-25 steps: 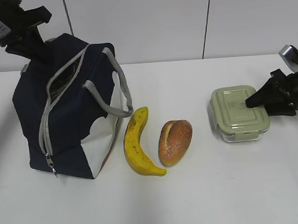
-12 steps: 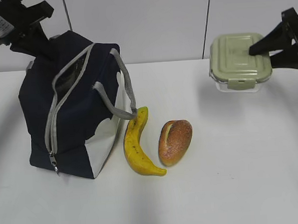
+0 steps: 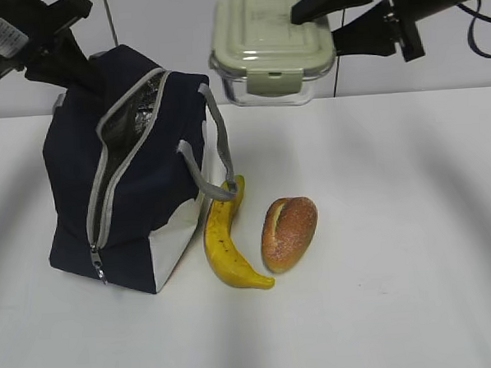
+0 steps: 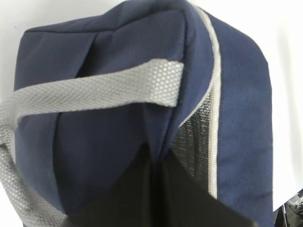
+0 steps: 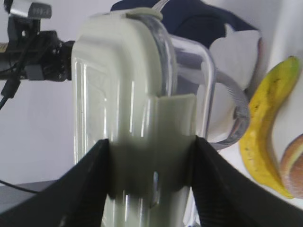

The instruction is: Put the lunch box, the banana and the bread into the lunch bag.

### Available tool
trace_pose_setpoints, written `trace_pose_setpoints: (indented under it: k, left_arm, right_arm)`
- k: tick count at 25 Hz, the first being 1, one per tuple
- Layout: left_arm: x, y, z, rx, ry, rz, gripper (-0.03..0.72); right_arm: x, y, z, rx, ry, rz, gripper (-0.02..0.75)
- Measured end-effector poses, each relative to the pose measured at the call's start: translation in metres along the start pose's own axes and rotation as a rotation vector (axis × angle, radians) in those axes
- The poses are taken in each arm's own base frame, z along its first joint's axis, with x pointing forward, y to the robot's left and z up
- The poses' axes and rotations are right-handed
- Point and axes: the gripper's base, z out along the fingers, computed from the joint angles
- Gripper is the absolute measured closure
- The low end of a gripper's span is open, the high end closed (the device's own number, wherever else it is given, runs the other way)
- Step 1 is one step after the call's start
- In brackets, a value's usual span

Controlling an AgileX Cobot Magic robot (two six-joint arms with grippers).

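The exterior camera looked down at a slant across the table (image 3: 383, 292) toward the wall. The left wrist camera sat very close above the lunch bag (image 4: 118, 127). The right wrist camera pressed against the lunch box (image 5: 128, 118); both wrist views shared the bag.

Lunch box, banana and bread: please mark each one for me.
lunch box (image 3: 263, 22), exterior view, middle of the green lid.
banana (image 3: 223, 249), exterior view, middle of the yellow curve.
bread (image 3: 291, 231), exterior view, brown crust beside the slit.

left gripper (image 3: 66, 66) — clamped, raised | right gripper (image 3: 323, 19) — clamped, held high
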Motion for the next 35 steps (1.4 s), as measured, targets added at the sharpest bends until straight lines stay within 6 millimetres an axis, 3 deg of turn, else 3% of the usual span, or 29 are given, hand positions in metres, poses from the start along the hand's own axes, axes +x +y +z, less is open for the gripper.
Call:
trace_pose_setpoints:
  k: [4, 9, 17, 23, 29, 35]
  left_arm:
    - [0.000, -0.001, 0.000, 0.015, -0.003, -0.005, 0.691]
    - [0.000, -0.002, 0.000, 0.027, -0.005, -0.010, 0.691]
    - [0.000, -0.002, 0.000, 0.027, -0.005, -0.010, 0.691]
    - [-0.001, -0.003, 0.000, 0.028, -0.006, -0.010, 0.691]
    - [-0.001, -0.003, 0.000, 0.032, -0.009, -0.011, 0.691]
    - [-0.001, -0.003, 0.000, 0.033, -0.009, -0.012, 0.691]
  right_arm:
    - [0.009, 0.026, 0.024, -0.044, 0.069, -0.021, 0.365]
    - [0.018, 0.040, 0.050, -0.069, 0.111, -0.025, 0.365]
    - [0.015, 0.025, 0.096, -0.049, 0.086, 0.026, 0.358]
    - [0.003, 0.009, 0.110, 0.020, 0.081, 0.017, 0.352]
    - [-0.002, 0.019, 0.113, 0.205, 0.089, -0.053, 0.351]
    - [0.001, 0.035, 0.139, 0.329, 0.115, -0.098, 0.351]
